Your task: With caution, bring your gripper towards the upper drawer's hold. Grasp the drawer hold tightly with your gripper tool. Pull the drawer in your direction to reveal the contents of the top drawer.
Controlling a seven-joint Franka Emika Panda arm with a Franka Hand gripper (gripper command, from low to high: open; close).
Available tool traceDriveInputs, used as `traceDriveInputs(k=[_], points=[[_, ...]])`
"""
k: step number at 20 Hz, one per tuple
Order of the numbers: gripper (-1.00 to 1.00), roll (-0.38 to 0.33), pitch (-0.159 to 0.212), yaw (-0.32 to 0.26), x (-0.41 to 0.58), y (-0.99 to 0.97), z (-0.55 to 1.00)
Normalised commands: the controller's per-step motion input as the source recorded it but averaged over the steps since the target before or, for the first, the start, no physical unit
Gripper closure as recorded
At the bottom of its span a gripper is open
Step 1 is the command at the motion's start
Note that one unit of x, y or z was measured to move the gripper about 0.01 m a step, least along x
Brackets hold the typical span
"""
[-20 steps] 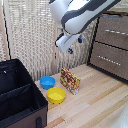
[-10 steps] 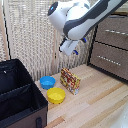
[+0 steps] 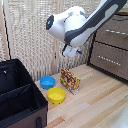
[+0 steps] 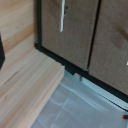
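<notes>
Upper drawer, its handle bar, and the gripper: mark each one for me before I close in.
upper drawer [image 3: 116, 31]: exterior view, brown front panel below the bar.
drawer hold [image 3: 119, 17]: exterior view, middle of the silver bar.
gripper [image 3: 78, 53]: exterior view, at the blue fingertips, well short of the dresser.

Over the last second the arm [image 3: 85, 25] has shifted slightly across the exterior view, toward the dresser at that view's right. Its bulky white elbow with the dark round cap now bulges in front of the pale curtain [image 3: 27, 37], where earlier it sat higher. The gripper [image 3: 70, 51] has travelled with it: it hangs at about the same height and slightly further toward the exterior view's right, above the patterned box [image 3: 71, 80], and so slightly closer to the upper drawer [image 3: 116, 31] than before. The arm's long link now crosses the top corner of the dresser, hiding more of it.
</notes>
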Motion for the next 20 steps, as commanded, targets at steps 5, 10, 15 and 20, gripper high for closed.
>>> traceDriveInputs(k=[5,10,15,20], points=[[-1.00,-0.230,0.031,0.000,0.380,-0.05,0.53],[-1.00,-0.191,-0.007,0.074,0.024,-0.51,0.22],[-1.00,-0.186,-0.034,0.102,-0.060,-0.59,0.14],[-1.00,-0.186,-0.031,0.096,-0.082,-0.62,0.15]])
